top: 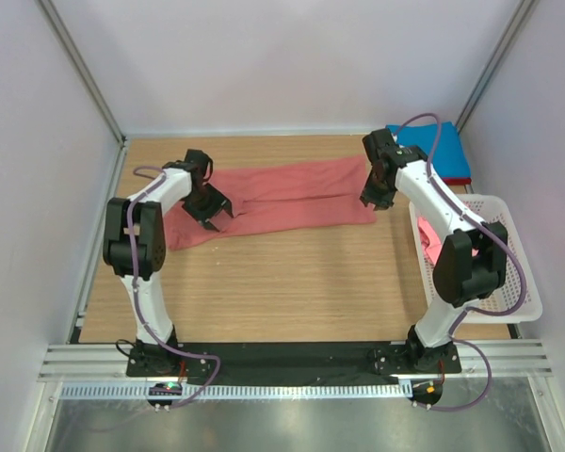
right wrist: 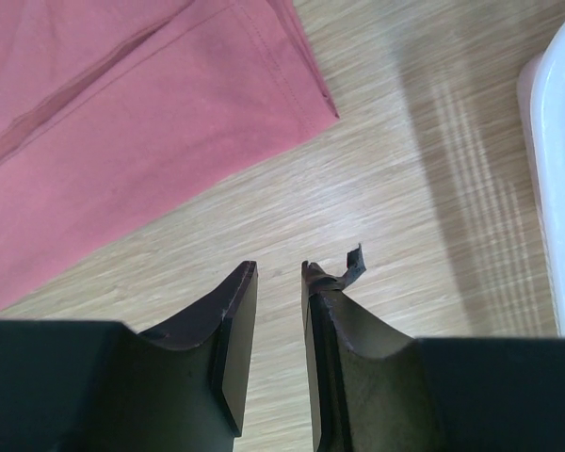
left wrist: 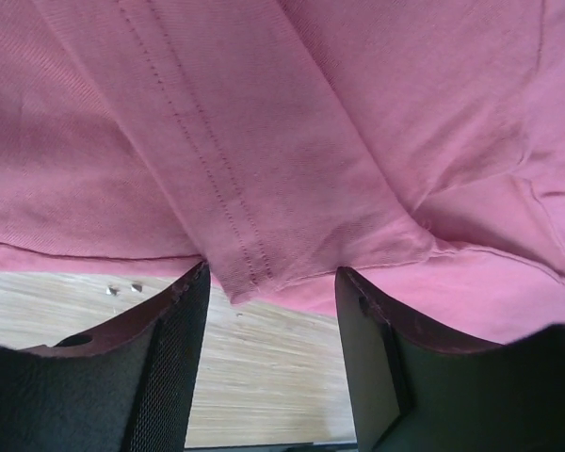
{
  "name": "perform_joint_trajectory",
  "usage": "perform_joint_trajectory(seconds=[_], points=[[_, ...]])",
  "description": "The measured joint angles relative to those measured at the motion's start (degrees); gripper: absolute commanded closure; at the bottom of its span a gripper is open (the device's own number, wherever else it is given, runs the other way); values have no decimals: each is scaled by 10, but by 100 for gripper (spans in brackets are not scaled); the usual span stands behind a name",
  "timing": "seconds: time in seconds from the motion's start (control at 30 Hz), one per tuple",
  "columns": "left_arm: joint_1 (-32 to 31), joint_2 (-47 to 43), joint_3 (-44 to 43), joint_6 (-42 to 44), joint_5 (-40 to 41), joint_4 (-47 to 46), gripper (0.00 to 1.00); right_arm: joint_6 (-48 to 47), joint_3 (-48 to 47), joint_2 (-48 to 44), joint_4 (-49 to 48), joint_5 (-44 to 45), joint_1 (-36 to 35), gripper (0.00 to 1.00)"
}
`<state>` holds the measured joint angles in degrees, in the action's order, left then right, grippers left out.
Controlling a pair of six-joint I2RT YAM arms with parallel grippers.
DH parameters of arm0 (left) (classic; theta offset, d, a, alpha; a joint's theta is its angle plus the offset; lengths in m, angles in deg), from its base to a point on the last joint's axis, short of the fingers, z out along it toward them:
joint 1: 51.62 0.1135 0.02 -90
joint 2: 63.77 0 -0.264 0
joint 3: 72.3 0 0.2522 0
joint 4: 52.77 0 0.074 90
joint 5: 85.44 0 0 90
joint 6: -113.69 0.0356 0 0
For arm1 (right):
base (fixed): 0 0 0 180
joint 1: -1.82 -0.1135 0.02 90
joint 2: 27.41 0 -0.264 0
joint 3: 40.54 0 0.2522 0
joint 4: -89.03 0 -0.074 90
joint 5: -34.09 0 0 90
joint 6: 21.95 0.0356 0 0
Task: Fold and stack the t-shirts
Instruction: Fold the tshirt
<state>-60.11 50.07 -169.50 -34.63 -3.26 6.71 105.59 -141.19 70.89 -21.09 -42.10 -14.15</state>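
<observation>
Left gripper (left wrist: 273,275) partly open at the salmon-red t-shirt (left wrist: 292,122)'s near hem, nothing gripped; right gripper (right wrist: 279,267) barely parted, empty — if only one layer's pinched, the fold could get skewed.

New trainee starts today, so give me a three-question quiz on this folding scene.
1. True or false: the salmon-red shirt lies in the white basket.
2. Whose fingers are spread wider: the left gripper or the right gripper?
3. Where is the blue shirt? A) far right corner of the table B) near left corner C) between the arm bases
Key: 1 false; 2 left; 3 A.
</observation>
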Motion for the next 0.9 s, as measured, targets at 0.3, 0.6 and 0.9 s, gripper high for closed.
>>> perform_joint_trajectory(seconds=[0.3,0.6,0.9], points=[[-4,14,-29,-1,38,28,82,-2,-19,1,0,-12,0,66],[-4,50,-120,21,57,54,100,-1,-19,1,1,-11,0,66],[-4,117,-261,94,64,56,100,1,-19,1,5,-11,0,67]])
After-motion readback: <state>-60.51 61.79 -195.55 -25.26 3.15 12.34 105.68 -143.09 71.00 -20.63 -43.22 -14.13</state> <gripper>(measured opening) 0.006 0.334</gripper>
